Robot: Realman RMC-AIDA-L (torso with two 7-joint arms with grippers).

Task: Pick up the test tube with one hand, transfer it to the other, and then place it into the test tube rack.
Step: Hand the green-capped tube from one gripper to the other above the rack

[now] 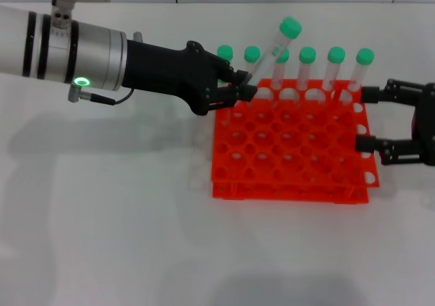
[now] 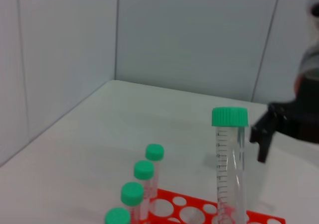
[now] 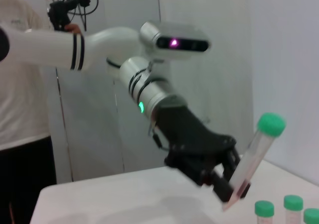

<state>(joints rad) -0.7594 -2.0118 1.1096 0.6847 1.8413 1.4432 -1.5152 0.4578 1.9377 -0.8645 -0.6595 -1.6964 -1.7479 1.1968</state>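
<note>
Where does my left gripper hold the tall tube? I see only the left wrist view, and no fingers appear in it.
Observer: The left gripper is shut on the test tube near its lower end, at the back left corner of the test tube rack.
Operator: Is the tube upright?
Observer: No. In the head view it leans, with its cap tipped toward the robot's right side.
Operator: Is the right gripper ready to take it?
Observer: The right gripper is open at the rack's right edge, apart from the tube.
</note>
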